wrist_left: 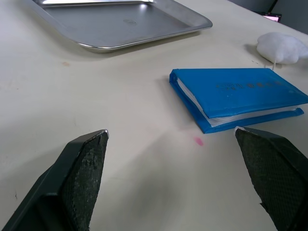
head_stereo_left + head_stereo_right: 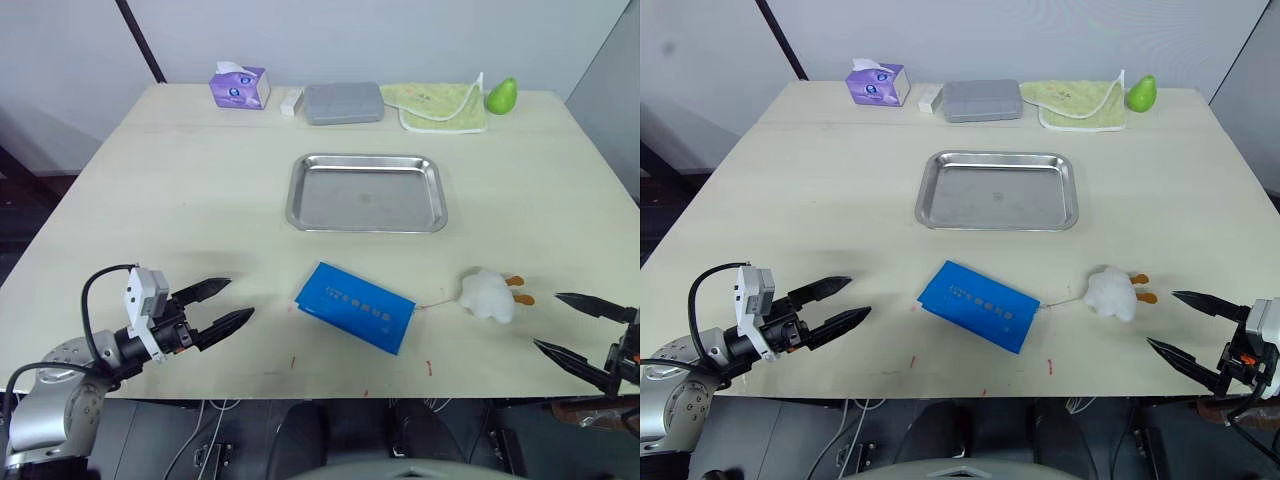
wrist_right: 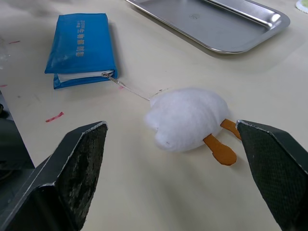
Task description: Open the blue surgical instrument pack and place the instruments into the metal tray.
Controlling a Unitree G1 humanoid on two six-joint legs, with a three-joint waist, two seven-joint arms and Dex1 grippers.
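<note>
Your left gripper (image 2: 229,303) and right gripper (image 2: 567,323) both stand wide open, holding nothing. The blue pack (image 2: 355,306) lies closed near the table's front edge, between them, in front of the empty tray (image 2: 366,192). Its long axis runs diagonally, the zipper end pointing to the white plush toy (image 2: 488,294). Pulling that toy could drag the pack off the edge.

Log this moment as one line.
flat bright-blue fabric pack: closed, on table | shiny steel tray: empty | left claw: open | right claw: open
</note>
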